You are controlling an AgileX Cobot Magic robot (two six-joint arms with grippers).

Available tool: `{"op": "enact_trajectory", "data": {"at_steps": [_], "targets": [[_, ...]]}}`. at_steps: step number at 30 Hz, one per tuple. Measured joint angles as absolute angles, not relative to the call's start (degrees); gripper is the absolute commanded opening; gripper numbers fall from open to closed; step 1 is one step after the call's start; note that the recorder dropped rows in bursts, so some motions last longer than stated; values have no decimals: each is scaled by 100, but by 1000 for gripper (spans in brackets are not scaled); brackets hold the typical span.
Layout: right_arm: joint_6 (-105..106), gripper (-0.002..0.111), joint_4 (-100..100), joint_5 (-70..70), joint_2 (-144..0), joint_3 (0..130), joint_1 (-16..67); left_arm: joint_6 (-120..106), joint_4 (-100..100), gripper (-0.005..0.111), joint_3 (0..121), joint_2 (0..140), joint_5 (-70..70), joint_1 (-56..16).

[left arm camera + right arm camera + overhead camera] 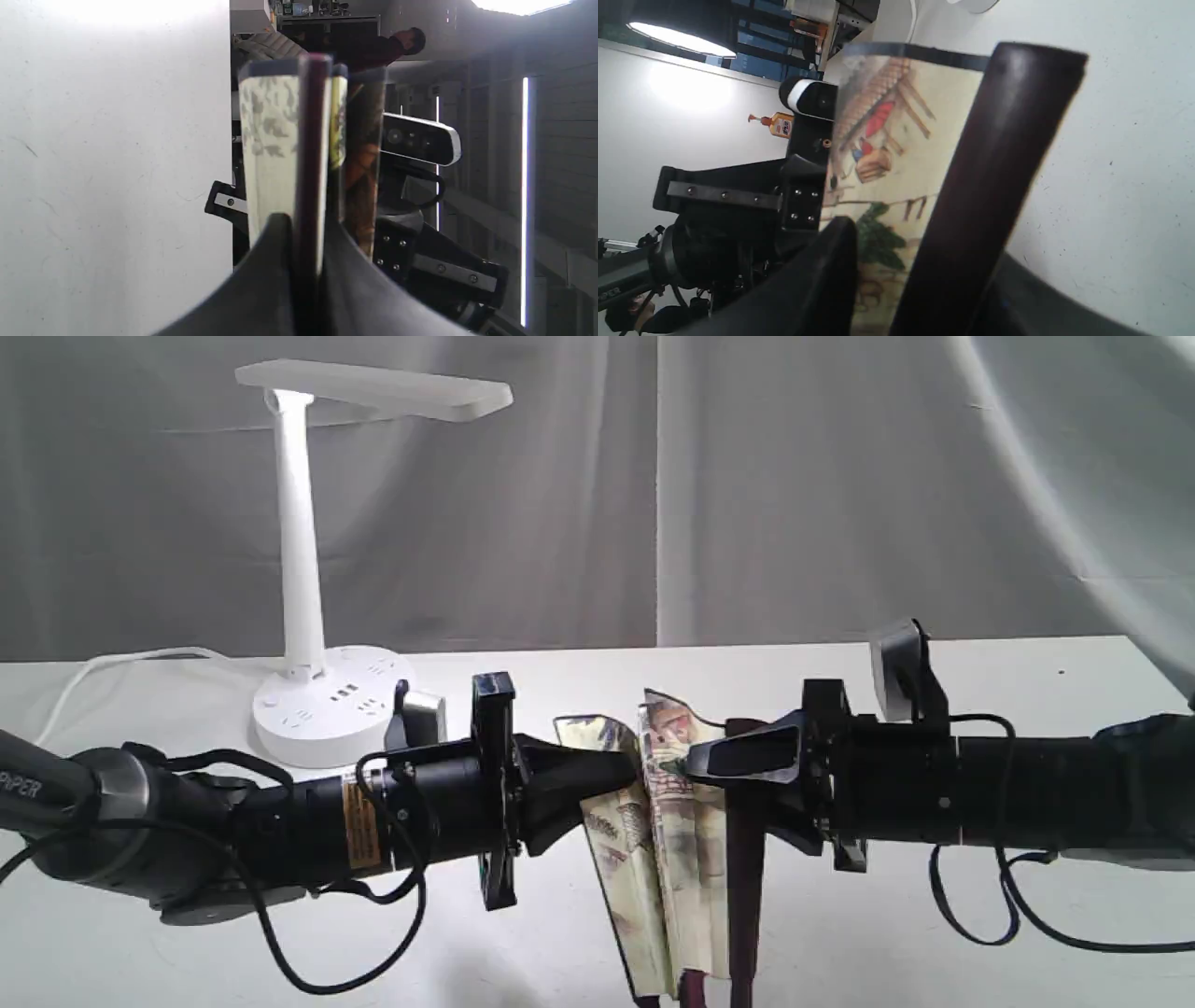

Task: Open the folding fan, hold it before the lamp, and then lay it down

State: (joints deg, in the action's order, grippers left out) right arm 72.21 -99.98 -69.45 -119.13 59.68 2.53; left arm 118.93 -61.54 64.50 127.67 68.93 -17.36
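Observation:
The folding fan (667, 821) stands upright over the table's middle, spread by only a few pleats, its lower end cut off by the picture's bottom edge. My left gripper (621, 773) comes in from the left and is shut on one dark outer rib (310, 154). My right gripper (714, 758) comes in from the right and is closing on the other outer rib (994, 177), with painted paper (887, 158) beside it. The white lamp (301, 551) stands at the back left, behind my left arm, with its flat head (373, 387) high up.
The lamp's round socket base (327, 705) and white cord (112, 663) lie on the white table (1027, 691). A grey curtain (794, 495) hangs behind. Black cables (980, 915) droop under both arms.

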Motion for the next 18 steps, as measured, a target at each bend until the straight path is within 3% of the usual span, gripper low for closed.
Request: {"op": "enact_trajectory", "data": {"at_steps": [18], "targets": [[7221,23,-9998,-6945,-11913,5968,267,11893,-6178,0,6450,12767,6893,-1736]]}}
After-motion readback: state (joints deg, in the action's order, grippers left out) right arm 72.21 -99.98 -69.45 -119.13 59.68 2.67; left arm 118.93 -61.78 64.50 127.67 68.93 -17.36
